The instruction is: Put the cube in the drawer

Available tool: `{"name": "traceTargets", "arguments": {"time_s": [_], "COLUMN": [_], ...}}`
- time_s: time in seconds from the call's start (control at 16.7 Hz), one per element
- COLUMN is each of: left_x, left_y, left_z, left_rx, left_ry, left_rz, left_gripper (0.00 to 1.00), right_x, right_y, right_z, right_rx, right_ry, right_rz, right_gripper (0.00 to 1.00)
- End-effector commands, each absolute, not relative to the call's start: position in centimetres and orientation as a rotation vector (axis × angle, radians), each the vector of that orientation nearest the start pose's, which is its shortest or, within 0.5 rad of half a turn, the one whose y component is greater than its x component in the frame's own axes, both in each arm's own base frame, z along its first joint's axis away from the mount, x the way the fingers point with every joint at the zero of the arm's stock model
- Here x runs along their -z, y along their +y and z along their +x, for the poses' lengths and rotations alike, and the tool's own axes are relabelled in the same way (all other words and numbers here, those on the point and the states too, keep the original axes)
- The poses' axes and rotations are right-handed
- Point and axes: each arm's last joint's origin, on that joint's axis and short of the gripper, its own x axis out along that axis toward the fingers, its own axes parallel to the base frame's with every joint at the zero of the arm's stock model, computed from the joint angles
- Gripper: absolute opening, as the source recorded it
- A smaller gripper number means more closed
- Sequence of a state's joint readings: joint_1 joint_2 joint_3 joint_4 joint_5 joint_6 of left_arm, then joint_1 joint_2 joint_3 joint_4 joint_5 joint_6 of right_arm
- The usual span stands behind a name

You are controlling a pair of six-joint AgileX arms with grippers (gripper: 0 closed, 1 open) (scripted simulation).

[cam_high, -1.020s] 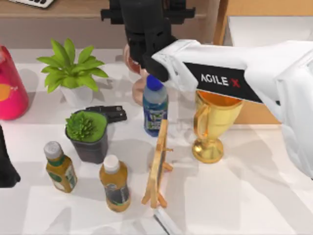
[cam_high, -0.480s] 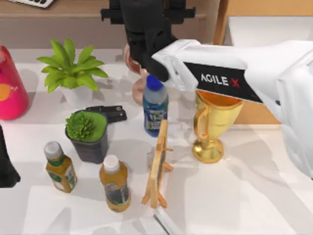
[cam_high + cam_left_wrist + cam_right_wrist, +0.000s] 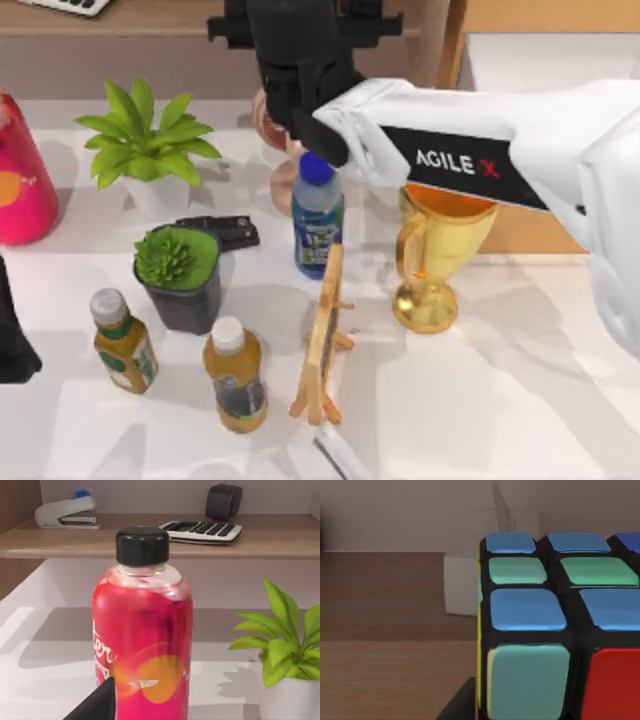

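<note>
Right claw: my right gripper (image 3: 300,90) hangs just behind the blue-capped bottle (image 3: 318,215), closed on the cube (image 3: 560,630).
Cube: in my grip, close before my wrist camera.
Drawer: drawer (image 3: 545,60) behind the gold trophy (image 3: 432,255).
Left arm: parked beside the red bottle (image 3: 142,645).

The cube (image 3: 560,630) has a black grid with blue, green, red and yellow squares. The drawer (image 3: 545,60) is light-brown wood with a white inside. The right arm (image 3: 480,150) is white with a black band and a black gripper (image 3: 300,70). The trophy (image 3: 430,260) is gold; one bottle (image 3: 142,630) is pink-red with an orange spot and a black cap
</note>
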State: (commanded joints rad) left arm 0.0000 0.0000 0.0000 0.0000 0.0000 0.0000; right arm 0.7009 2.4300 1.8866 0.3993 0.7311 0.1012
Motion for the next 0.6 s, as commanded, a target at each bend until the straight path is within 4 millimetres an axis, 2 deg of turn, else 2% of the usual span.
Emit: {"name": "traceTargets", "arguments": {"time_s": [0.24, 0.6], "left_x": [-16.0, -16.0], "left_y": [-0.1, -0.1], "left_z": [10.6, 10.6], "left_rx": [0.0, 0.0], "left_ry": [0.0, 0.0], "left_rz": [0.0, 0.0], "left_gripper": [1.0, 1.0], "right_x": [-19.5, -19.7], "right_y": [34.9, 34.7], "right_z": [42.3, 42.6], "right_rx": [0.007, 0.008], "right_ry": [0.098, 0.1], "right_rz": [0.003, 0.006], "right_gripper": [0.0, 0.0]}}
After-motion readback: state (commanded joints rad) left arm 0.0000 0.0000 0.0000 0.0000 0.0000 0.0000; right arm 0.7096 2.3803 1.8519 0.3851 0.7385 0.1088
